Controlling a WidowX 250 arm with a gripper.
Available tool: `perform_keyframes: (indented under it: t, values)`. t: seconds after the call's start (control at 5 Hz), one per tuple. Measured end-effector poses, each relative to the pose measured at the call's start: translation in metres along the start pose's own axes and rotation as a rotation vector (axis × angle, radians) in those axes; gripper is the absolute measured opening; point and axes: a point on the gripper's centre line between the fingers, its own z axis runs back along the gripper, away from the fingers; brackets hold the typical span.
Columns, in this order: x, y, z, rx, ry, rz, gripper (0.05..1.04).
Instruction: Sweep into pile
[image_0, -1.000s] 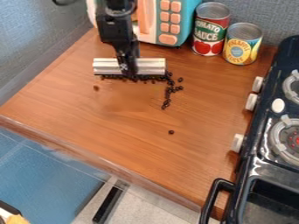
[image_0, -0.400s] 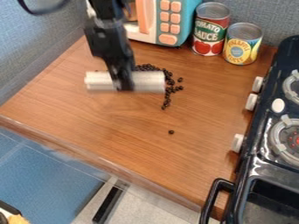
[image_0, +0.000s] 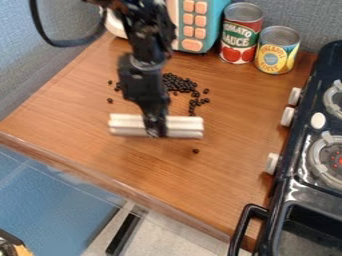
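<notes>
**Tool (image_0: 156, 130) closed on a pale bar (image_0: 185, 126), dark beads (image_0: 179, 84) beyond it**

In the camera view, the tool hangs over the middle of the wooden tabletop (image_0: 87, 145), shut around the bar's midsection. Most beads cluster between the bar and the teal toy microwave, with a short trail running toward the bar's right end. A few lie left of the arm; one sits alone nearer the tabletop's front edge.
</notes>
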Motion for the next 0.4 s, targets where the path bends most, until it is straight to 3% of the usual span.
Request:
perform_keyframes:
  t: [0.2, 0.4]
  values:
    - [-0.010, 0.012, -0.002, -0.024, -0.025, 0.061, 0.373]
    - [-0.016, 0.023, -0.005, 0.001, -0.021, 0.077, 0.373]
